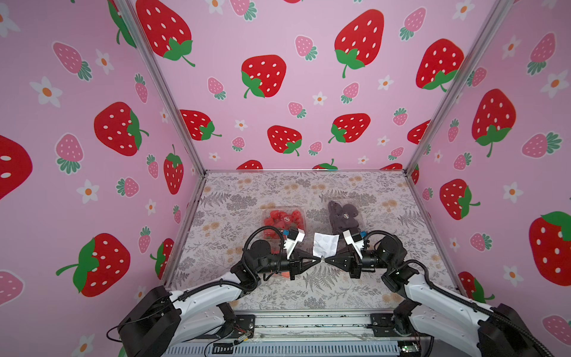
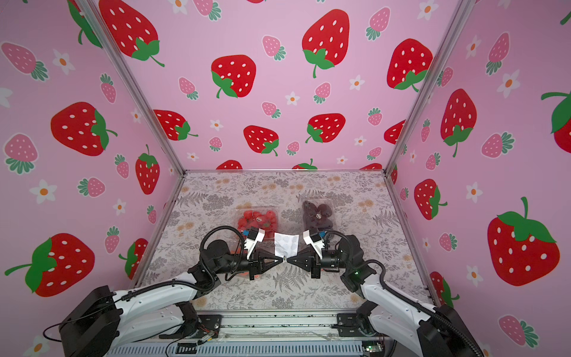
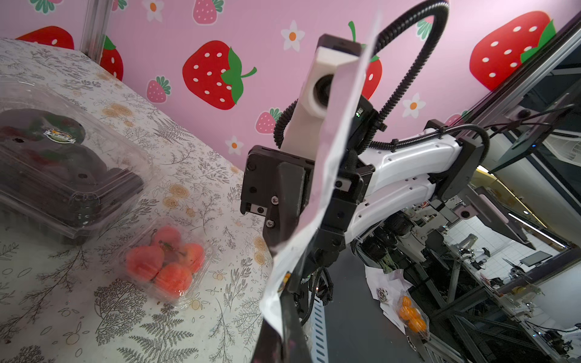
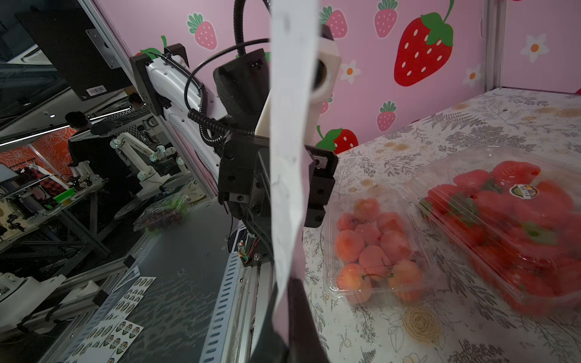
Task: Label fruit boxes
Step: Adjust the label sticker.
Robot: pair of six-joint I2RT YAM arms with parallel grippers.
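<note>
The table [image 1: 278, 296] is lying under everything. The strawberry box [image 1: 282, 220] is sitting behind the sticker sheet [image 1: 325, 244], on the left gripper's side. The dark fruit box [image 1: 344, 216] is sitting behind the sheet too, on the right gripper's side. Both are already wearing a little round label on the lid.

The orange-pink fruit box [image 4: 374, 248] is lying to the left of the sheet, nearer than the strawberries. The small box [image 3: 166, 261] is lying to the right of the sheet, nearer than the dark fruit. I am not seeing a label on either one.

The sheet is standing up in the air. The left gripper [image 1: 318, 261] and the right gripper [image 1: 327, 260] are meeting at its bottom corner, both pinched tight on it.

If they are pulling apart too hard, the thin paper could be ripping. If one pinch is slipping, the sheet could be flopping down and a sticker could be folding onto itself.
</note>
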